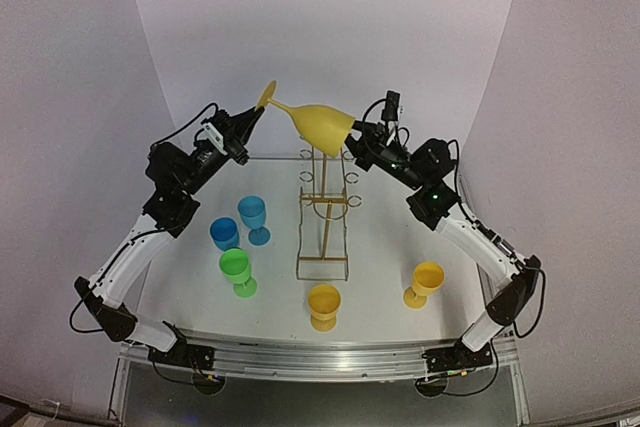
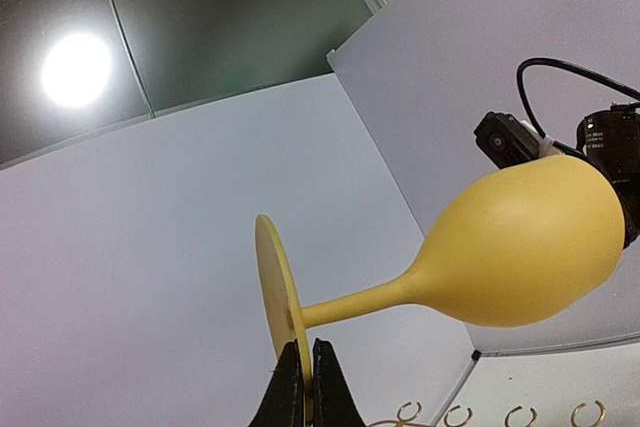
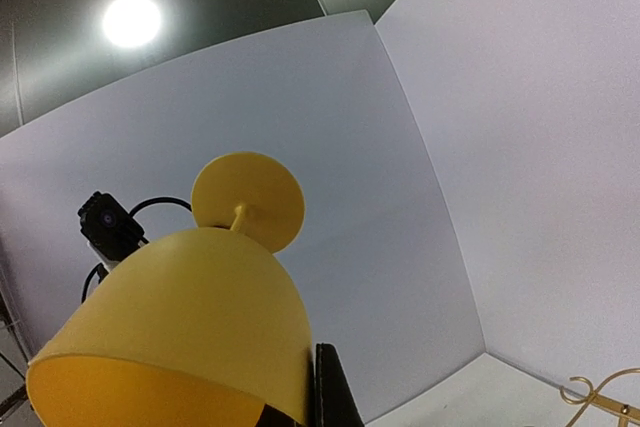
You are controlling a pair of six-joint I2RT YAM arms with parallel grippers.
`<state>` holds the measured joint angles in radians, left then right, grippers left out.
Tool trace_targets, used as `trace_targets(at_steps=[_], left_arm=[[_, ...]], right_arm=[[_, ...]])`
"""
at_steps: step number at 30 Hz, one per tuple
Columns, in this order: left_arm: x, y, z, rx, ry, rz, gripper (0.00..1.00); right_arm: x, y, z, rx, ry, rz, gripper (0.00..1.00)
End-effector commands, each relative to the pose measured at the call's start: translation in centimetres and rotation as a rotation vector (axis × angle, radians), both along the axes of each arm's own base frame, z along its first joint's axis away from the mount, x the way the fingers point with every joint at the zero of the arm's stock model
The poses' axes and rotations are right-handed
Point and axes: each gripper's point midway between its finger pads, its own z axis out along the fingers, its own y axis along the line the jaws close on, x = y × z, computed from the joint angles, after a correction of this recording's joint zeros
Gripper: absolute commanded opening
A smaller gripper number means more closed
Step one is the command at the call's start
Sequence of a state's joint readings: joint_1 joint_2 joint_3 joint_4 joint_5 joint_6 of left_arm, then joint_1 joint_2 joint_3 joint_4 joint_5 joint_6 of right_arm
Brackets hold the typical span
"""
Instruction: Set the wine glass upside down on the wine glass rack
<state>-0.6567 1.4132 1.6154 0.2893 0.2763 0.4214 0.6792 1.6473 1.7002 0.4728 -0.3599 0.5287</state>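
Yellow wine glass [image 1: 322,124] lies sideways in the air between my grippers. My left gripper [image 1: 258,111] pinches its foot and my right gripper [image 1: 352,134] pinches its bowl rim. The gold wine glass rack [image 1: 324,209] stands just below them. I judge that inverting and hanging are not yet done.

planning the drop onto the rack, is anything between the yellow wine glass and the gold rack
Nothing visible does. The yellow wine glass hangs sideways just above the gold wine glass rack, left pincer shut on its foot, right pincer on its bowl rim. The coloured goblets stand down on the table, beside and in front of the rack.
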Motion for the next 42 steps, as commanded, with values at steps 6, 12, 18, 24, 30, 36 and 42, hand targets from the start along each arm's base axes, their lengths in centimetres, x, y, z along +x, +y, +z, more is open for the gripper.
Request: trace_targets(at_steps=[6, 12, 18, 24, 30, 36, 42], left_arm=[[-2.3, -0.1, 0.6, 0.157, -0.294, 0.07, 0.0], [-3.9, -1.3, -1.0, 0.301, -0.488, 0.054, 0.0], [-4.9, -2.1, -2.9, 0.417, -0.616, 0.037, 0.0], [-5.3, -2.8, -3.9, 0.461, -0.668, 0.008, 0.0], [-5.5, -3.6, -5.3, 0.548, -0.78, 0.013, 0.0], [-5.6, -4.1, -5.0, 0.571, -0.796, 0.021, 0.0], [-6.2, -4.6, -5.5, 0.575, -0.801, -0.006, 0.0]], right_arm=[[-0.8, -2.4, -3.2, -0.119, -0.026, -0.147, 0.49], [-2.7, -5.4, -4.9, -0.318, -0.039, -0.258, 0.67], [-4.8, -9.6, -6.5, -0.519, -0.028, -0.378, 0.74], [-5.3, -9.5, -3.6, -0.583, -0.091, -0.366, 0.75], [-6.3, -2.4, -2.2, -0.604, -0.209, -0.183, 0.73], [-8.3, 4.0, -1.5, -0.629, -0.379, -0.117, 0.67], [-7.2, 6.2, -1.7, -0.642, -0.394, -0.146, 0.56]])
